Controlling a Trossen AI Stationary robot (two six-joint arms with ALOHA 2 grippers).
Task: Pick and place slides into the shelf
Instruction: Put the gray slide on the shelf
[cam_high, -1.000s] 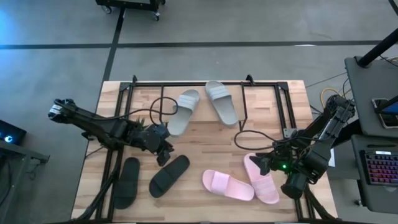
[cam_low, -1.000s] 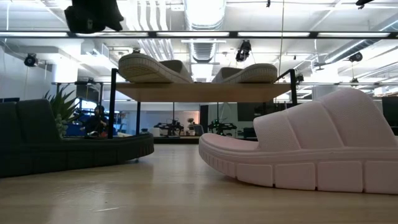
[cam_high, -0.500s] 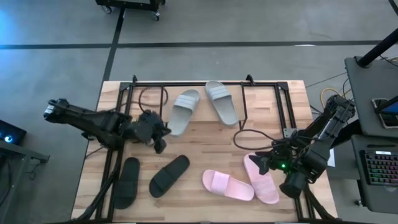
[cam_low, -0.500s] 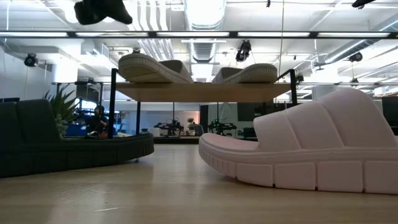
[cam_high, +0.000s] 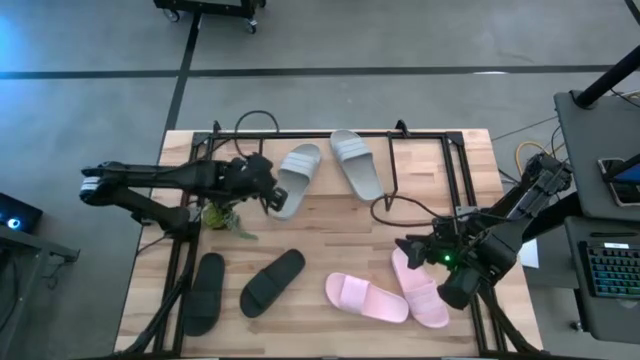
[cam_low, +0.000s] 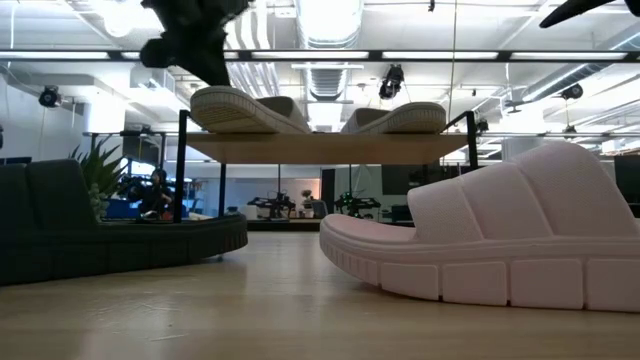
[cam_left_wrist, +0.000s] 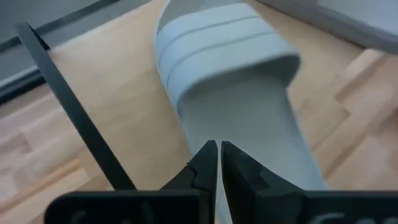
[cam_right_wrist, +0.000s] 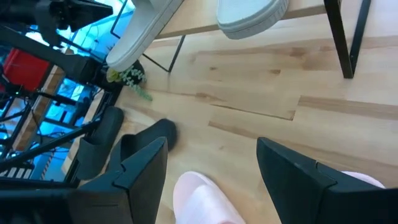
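Already parked on the shelf (cam_high: 400, 134) at the table's far edge, two grey-green slides (cam_high: 296, 178); left gripper (cam_left_wrist: 217, 163) pinched empty above one, right gripper (cam_right_wrist: 211, 163) wide over pink slides (cam_high: 366, 297).

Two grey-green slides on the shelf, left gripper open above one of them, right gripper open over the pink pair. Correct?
Not quite: the left gripper is shut, fingertips together above the grey-green slide, as the left wrist view shows. The rest holds.
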